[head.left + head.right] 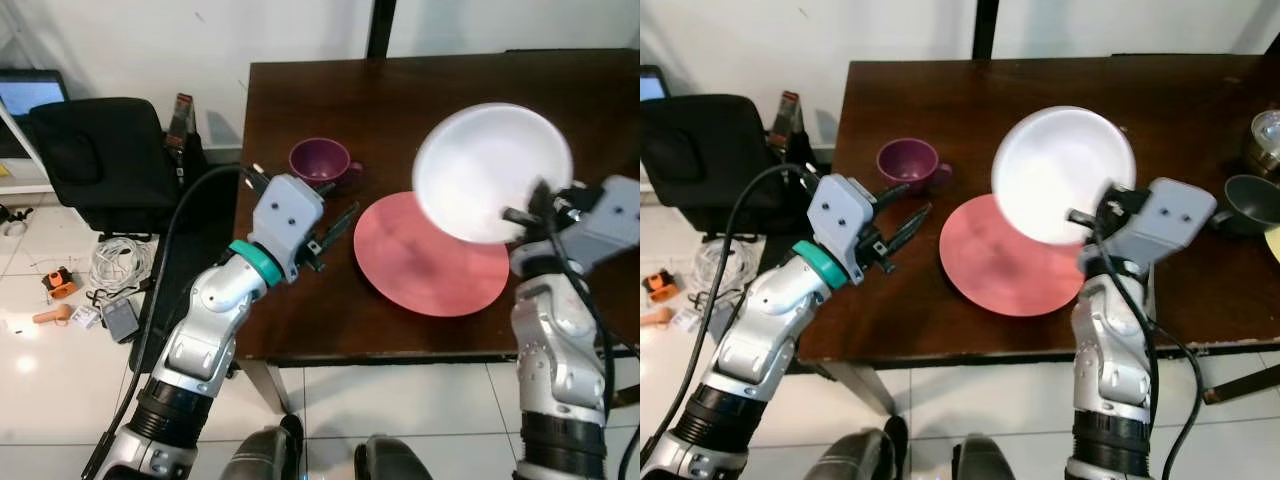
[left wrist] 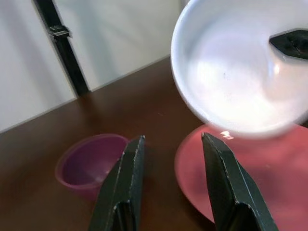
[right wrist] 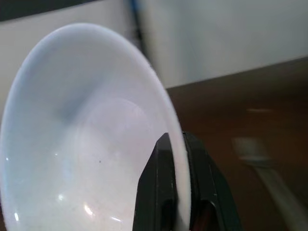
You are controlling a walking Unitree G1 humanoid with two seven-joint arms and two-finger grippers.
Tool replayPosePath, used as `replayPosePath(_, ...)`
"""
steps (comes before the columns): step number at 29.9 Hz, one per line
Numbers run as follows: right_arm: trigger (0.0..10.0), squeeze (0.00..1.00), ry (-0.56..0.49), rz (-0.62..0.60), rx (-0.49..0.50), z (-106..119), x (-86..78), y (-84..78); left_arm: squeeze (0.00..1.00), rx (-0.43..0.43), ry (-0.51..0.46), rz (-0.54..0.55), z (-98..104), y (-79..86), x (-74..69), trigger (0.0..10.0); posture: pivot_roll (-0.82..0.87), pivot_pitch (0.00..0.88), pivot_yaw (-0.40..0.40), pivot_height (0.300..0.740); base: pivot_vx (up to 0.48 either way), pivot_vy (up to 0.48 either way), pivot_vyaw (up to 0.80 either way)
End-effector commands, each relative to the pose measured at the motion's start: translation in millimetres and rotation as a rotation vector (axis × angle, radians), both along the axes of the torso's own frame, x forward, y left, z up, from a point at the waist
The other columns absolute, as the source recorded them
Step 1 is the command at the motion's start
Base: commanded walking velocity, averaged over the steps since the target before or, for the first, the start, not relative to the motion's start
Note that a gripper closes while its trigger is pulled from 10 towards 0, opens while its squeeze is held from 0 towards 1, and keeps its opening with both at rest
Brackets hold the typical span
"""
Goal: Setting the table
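A white bowl (image 1: 490,170) hangs tilted above the right part of a flat pink plate (image 1: 420,262) on the dark wooden table (image 1: 400,90). My right gripper (image 1: 528,212) is shut on the bowl's near rim (image 3: 179,159), one finger inside, one outside. A purple cup (image 1: 320,160) stands left of the plate. My left gripper (image 1: 335,215) is open and empty, low over the table between the cup (image 2: 89,161) and the plate (image 2: 250,173).
A dark bowl (image 1: 1252,200) and a glass object (image 1: 1265,135) sit at the table's right edge. Left of the table, on the tiled floor, are a black chair (image 1: 105,160), a bottle (image 1: 180,115), cables (image 1: 120,262) and small items.
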State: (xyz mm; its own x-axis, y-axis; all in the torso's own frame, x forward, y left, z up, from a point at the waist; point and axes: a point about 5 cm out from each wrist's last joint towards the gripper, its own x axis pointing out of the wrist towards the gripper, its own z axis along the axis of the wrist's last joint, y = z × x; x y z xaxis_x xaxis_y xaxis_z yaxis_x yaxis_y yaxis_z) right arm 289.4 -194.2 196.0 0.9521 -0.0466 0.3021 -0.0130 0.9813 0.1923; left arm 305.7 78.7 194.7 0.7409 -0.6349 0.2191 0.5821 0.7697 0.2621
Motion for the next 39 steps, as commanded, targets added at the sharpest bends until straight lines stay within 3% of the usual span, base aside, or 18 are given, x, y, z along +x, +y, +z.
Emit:
replayPosePath(1, 10.0, 0.0, -0.016, 0.191, 0.013, 6.6, -6.1, 20.0, 0.0, -0.004, -0.014, 0.035, 10.8, 15.5, 6.8, 10.0, -0.04, 0.081, 0.079, 0.74, 0.0, 0.0, 0.0)
replayPosePath(2, 10.0, 0.0, -0.016, 0.191, 0.013, 6.6, -6.1, 20.0, 0.0, -0.004, -0.014, 0.035, 10.8, 15.5, 6.8, 10.0, -0.04, 0.081, 0.079, 0.74, 0.0, 0.0, 0.0)
replayPosePath(5, 10.0, 0.0, -0.01, 0.383, 0.035, 8.1, -12.8, 46.4, 0.0, 0.027, -0.121, 0.14, 37.6, 44.7, 17.5, 10.0, -0.03, 0.101, 0.077, 0.74, 0.0, 0.0, 0.0)
replayPosePath(6, 10.0, 0.0, -0.01, 0.383, 0.035, 8.1, -12.8, 46.4, 0.0, 0.027, -0.121, 0.14, 37.6, 44.7, 17.5, 10.0, -0.03, 0.101, 0.077, 0.74, 0.0, 0.0, 0.0)
replayPosePath(8, 10.0, 0.0, 0.006, 0.433, 0.053, 4.2, -14.2, 58.5, 0.0, 0.042, -0.216, 0.249, 58.7, 66.8, 23.2, 10.0, -0.03, 0.093, 0.075, 0.74, 0.0, 0.0, 0.0)
replayPosePath(11, 10.0, 0.0, 0.018, 0.466, 0.065, 2.5, -15.2, 65.5, 0.0, 0.049, -0.252, 0.287, 69.7, 77.0, 23.8, 10.0, -0.02, 0.1, 0.073, 0.74, 0.0, 0.0, 0.0)
replayPosePath(13, 10.0, 0.0, 0.058, 0.559, 0.068, -2.1, -18.1, 83.6, 0.0, 0.073, -0.285, 0.304, 86.0, 91.6, 22.1, 10.0, -0.01, 0.106, 0.068, 0.74, 0.0, 0.0, 0.0)
replayPosePath(14, 10.0, 0.0, 0.058, 0.559, 0.068, -2.1, -18.1, 83.6, 0.0, 0.073, -0.285, 0.304, 86.0, 91.6, 22.1, 10.0, -0.01, 0.106, 0.068, 0.74, 0.0, 0.0, 0.0)
replayPosePath(16, 10.0, 0.0, 0.16, 0.605, 0.018, -15.8, -17.1, 98.3, 0.0, 0.093, -0.296, 0.289, 91.6, 93.5, 19.2, 10.0, -0.01, 0.1, 0.066, 0.74, 0.0, 0.0, 0.0)
replayPosePath(21, 10.0, 0.0, 0.277, 0.615, -0.028, -36.1, -21.6, 98.6, 0.0, 0.104, -0.293, 0.27, 83.4, 83.2, 17.0, 10.0, -0.01, 0.091, 0.056, 0.74, 0.0, 0.0, 0.0)
replayPosePath(26, 10.0, 0.0, 0.331, 0.66, -0.078, -50.9, -33.9, 101.6, 0.0, 0.096, -0.289, 0.261, 79.6, 78.0, 19.8, 10.0, -0.02, 0.082, 0.056, 0.74, 0.0, 0.0, 0.0)
replayPosePath(32, 10.0, 0.0, 0.337, 0.634, -0.067, -52.2, -30.1, 102.5, 0.0, 0.093, -0.285, 0.238, 76.5, 71.0, 19.5, 10.0, -0.03, 0.072, 0.055, 0.74, 0.0, 0.0, 0.0)
replayPosePath(33, 10.0, 0.2, 0.339, 0.634, -0.067, -53.0, -28.6, 104.7, 0.0, 0.092, -0.282, 0.234, 75.8, 69.7, 19.4, 10.0, -0.03, 0.072, 0.055, 0.74, 0.0, 0.0, 0.0)
replayPosePath(35, 10.0, 0.2, 0.342, 0.632, -0.072, -54.0, -27.2, 106.6, 0.0, 0.091, -0.279, 0.231, 75.2, 68.9, 19.3, 10.0, -0.03, 0.072, 0.055, 0.74, 0.0, 0.0, 0.0)
replayPosePath(36, 10.0, 0.22, 0.346, 0.624, -0.077, -55.3, -25.5, 107.8, 0.0, 0.09, -0.277, 0.229, 74.7, 68.1, 19.0, 10.0, -0.03, 0.072, 0.055, 0.74, 0.0, 0.0, 0.0)
replayPosePath(37, 10.0, 0.34, 0.351, 0.607, -0.078, -56.7, -23.2, 107.7, 0.0, 0.089, -0.274, 0.228, 74.0, 67.7, 18.6, 10.0, -0.02, 0.067, 0.054, 0.74, 0.0, 0.0, 0.0)
replayPosePath(39, 10.0, 0.34, 0.354, 0.595, -0.078, -57.6, -21.8, 107.2, 0.0, 0.088, -0.272, 0.228, 73.6, 67.5, 18.3, 10.0, -0.02, 0.067, 0.054, 0.74, 0.0, 0.0, 0.0)
